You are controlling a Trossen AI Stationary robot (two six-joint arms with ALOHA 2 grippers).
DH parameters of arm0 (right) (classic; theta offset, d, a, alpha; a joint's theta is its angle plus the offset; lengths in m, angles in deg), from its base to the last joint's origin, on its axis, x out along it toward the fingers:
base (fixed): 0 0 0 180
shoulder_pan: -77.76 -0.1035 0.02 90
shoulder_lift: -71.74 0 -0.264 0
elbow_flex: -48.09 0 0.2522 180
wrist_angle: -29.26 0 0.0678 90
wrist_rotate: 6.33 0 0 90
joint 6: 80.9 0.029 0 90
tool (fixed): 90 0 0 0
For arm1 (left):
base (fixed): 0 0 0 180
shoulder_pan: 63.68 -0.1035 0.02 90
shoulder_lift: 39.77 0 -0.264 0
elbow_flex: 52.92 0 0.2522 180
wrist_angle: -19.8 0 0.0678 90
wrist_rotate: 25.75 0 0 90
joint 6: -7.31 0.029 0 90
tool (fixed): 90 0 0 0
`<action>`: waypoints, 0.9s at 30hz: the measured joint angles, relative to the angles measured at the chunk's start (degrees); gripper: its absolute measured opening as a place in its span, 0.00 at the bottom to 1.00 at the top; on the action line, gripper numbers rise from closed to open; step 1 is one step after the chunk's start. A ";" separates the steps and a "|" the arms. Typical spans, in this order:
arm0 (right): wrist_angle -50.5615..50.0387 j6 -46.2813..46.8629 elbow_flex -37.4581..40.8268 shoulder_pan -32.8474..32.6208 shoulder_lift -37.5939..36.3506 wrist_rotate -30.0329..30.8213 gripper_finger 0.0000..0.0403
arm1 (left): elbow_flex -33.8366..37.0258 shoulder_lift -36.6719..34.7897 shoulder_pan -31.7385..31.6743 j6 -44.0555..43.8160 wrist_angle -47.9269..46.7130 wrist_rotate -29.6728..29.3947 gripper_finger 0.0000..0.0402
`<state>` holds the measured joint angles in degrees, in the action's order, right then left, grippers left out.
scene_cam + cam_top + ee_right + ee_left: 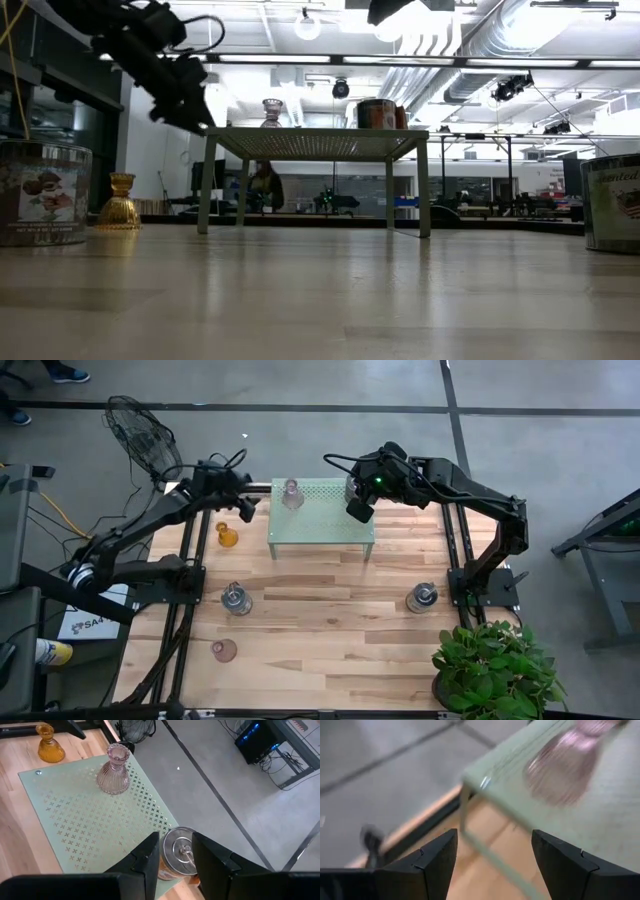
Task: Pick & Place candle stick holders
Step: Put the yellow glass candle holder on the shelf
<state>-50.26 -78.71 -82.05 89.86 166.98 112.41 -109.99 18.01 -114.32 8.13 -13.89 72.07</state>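
A pale green perforated stand [320, 520] is at the table's far middle. A pinkish ribbed glass holder [291, 493] [114, 770] stands on its far left part. A lidded tin can with a reddish label [179, 851] [377, 113] stands on its far right corner. My right gripper [176, 837] [358, 510] hangs well above that can, its fingers a narrow gap apart with nothing between them. My left gripper [492, 837] [247, 508] is open in the air just off the stand's far left corner, facing the pinkish holder [565, 770]. An amber glass holder [227, 536] stands on the table left of the stand.
Two more lidded tin cans and a pinkish holder [224, 650] stand on the wooden table nearer the front. A potted plant [490, 670] fills the near right corner. A wire fan [140, 435] stands beyond the far left corner.
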 joint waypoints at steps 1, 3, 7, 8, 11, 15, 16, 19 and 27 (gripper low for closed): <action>0.01 -0.35 0.00 0.00 0.00 0.01 0.27 | 0.00 -0.29 0.00 -1.63 -2.12 -1.06 0.62; 0.01 -0.99 0.00 0.00 0.00 0.00 0.27 | 0.00 -0.38 0.00 -5.02 -6.04 -2.37 0.62; 0.45 -1.17 0.00 0.20 0.00 0.16 0.27 | 0.00 -0.35 0.00 -10.09 -12.15 -4.12 0.62; 0.47 -1.17 0.00 0.28 0.00 -0.02 0.27 | 0.00 -0.35 0.00 -10.96 -13.24 -4.44 0.62; 0.47 -1.19 0.00 0.46 0.00 -0.14 0.27 | 0.00 -0.35 0.00 -14.23 -15.64 -5.77 0.62; 0.47 -1.52 0.00 0.50 0.00 -0.14 0.27 | -1.72 -0.30 0.00 -17.67 -20.42 -9.32 0.62; 0.47 -1.63 0.00 0.50 -0.02 -0.15 0.27 | -2.73 -0.30 0.00 -18.09 -21.76 -10.67 0.62; 0.45 -2.24 0.00 0.50 0.00 -0.19 0.27 | -5.96 -0.30 0.00 -20.17 -26.68 -14.14 0.62; 0.45 -2.68 0.00 0.52 -0.01 -0.20 0.27 | -12.00 2.15 -0.02 -27.39 -42.02 -17.84 0.62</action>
<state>-49.82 -81.39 -82.05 90.38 166.97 112.21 -121.99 20.16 -114.34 -19.26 -55.92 54.23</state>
